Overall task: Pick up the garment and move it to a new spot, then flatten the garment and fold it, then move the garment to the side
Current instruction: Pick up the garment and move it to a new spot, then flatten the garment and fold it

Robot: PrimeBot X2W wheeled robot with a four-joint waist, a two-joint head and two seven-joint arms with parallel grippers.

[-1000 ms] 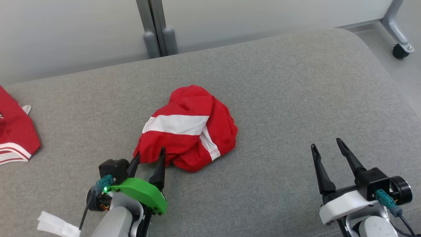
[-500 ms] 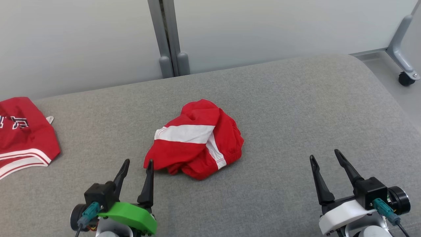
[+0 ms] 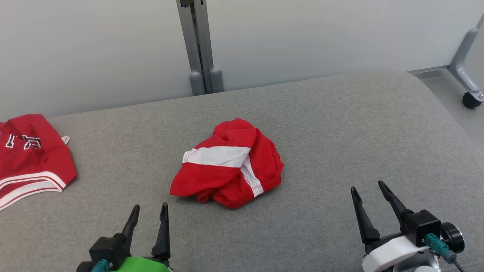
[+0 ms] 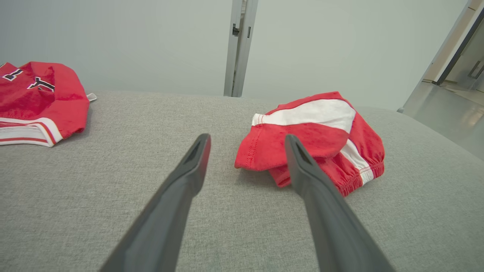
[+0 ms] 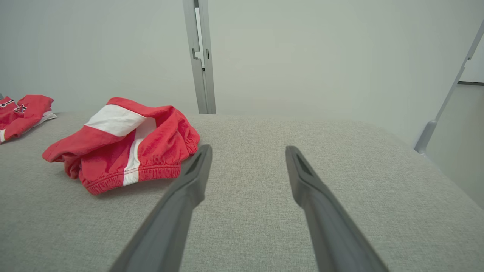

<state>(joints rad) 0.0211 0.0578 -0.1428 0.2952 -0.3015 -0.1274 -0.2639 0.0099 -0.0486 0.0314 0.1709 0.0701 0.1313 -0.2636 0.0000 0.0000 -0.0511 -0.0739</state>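
Note:
The garment point(image 3: 227, 166), red with a broad white stripe, lies crumpled in the middle of the grey padded surface point(image 3: 340, 124). My left gripper point(image 3: 150, 206) is open and empty, a short way in front of the garment's near-left corner and clear of it. In the left wrist view the garment point(image 4: 264, 151) lies just past the tips of the open left gripper point(image 4: 246, 138), to their right. My right gripper point(image 3: 367, 186) stands open and empty at the lower right. In the right wrist view the garment point(image 5: 124, 147) sits left of the right gripper point(image 5: 248, 148).
A second red garment point(image 3: 34, 158) with white bands and lettering lies at the surface's left edge. A grey partition post point(image 3: 200, 45) stands behind the surface. A caster wheel point(image 3: 470, 100) sits on the floor at the far right, past the surface's rounded right edge.
My left gripper has drawn back from the garment's near-left corner, leaving the cloth on the surface. The head camera has tilted, so the whole picture has shifted. The right gripper has stayed open.

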